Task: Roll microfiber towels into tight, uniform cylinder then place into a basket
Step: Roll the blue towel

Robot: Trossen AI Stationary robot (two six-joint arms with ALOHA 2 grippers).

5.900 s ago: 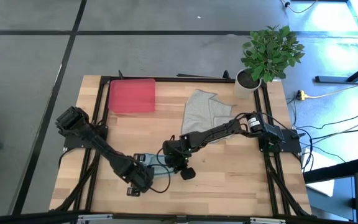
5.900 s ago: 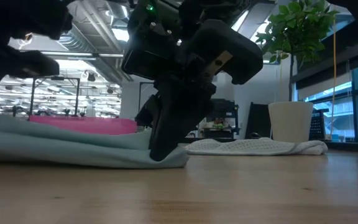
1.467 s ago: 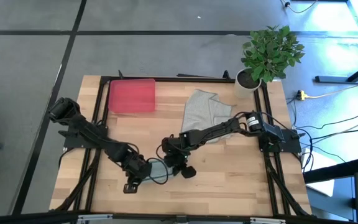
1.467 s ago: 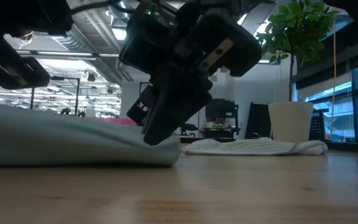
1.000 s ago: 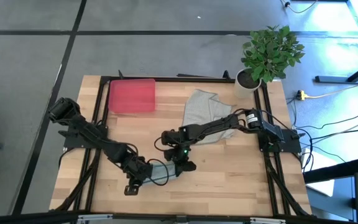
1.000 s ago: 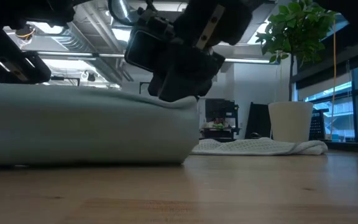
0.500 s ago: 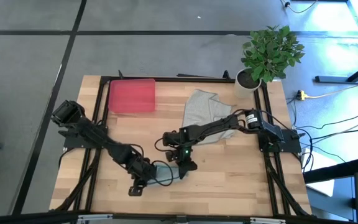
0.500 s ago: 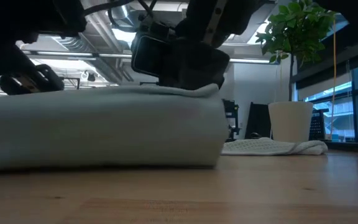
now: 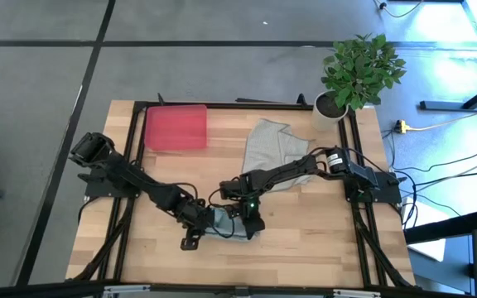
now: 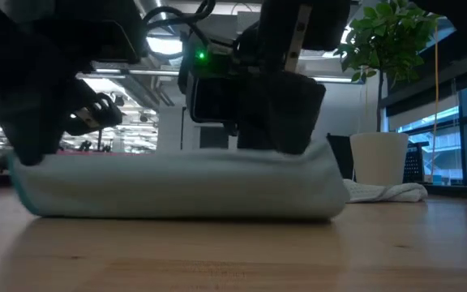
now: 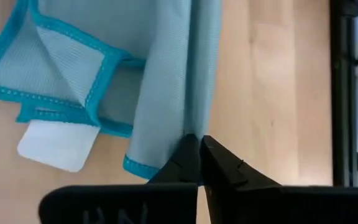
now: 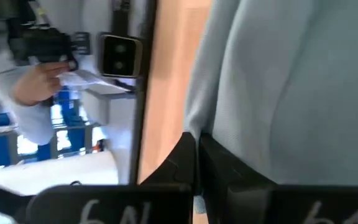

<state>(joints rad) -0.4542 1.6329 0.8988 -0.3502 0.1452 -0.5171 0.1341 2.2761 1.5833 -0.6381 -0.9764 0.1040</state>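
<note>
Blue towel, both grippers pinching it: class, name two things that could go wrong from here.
1. The blue towel looks like a loose fold, with a corner flapping open in the left wrist view; it may unroll.
2. The left gripper and right gripper pinch only its edges; it may slip free.

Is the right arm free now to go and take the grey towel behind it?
Probably not yet: the right gripper is shut on the blue towel, as is the left gripper. The grey towel lies uncovered.
</note>
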